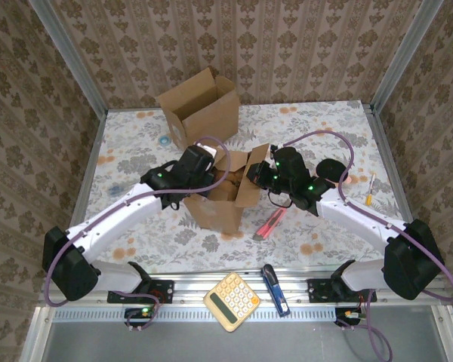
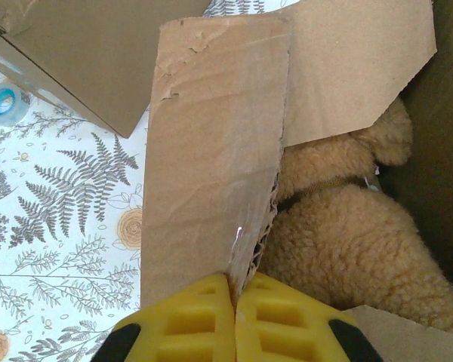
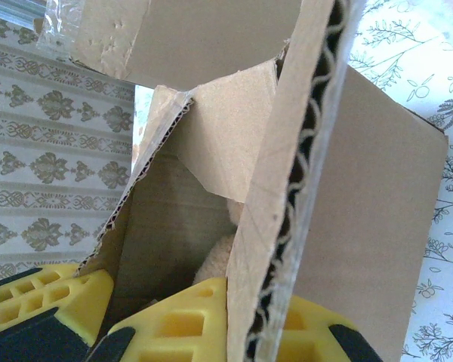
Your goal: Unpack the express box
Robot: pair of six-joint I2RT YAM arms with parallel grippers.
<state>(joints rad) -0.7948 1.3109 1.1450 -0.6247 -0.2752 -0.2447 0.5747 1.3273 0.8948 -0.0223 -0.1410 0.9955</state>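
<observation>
Express box [image 1: 225, 197], opening step: my left fingers [image 2: 232, 296], right fingers [image 3: 106, 305] each clamped on a flap [image 2: 211, 151]; next, spread flaps, free plush toy [image 2: 347, 241].

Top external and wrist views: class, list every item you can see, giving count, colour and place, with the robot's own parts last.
express box: one, brown, open, table centre
plush toy: one, tan, inside express box
second cardboard box: one, brown, table back
tape roll: one, blue, back left
pink object: one, pink, right of express box
calculator: one, pale yellow, near rail
blue tool: one, blue, beside calculator
left gripper: one, yellow pads, shut on express box flap
right gripper: one, yellow pads, shut on express box flap
</observation>
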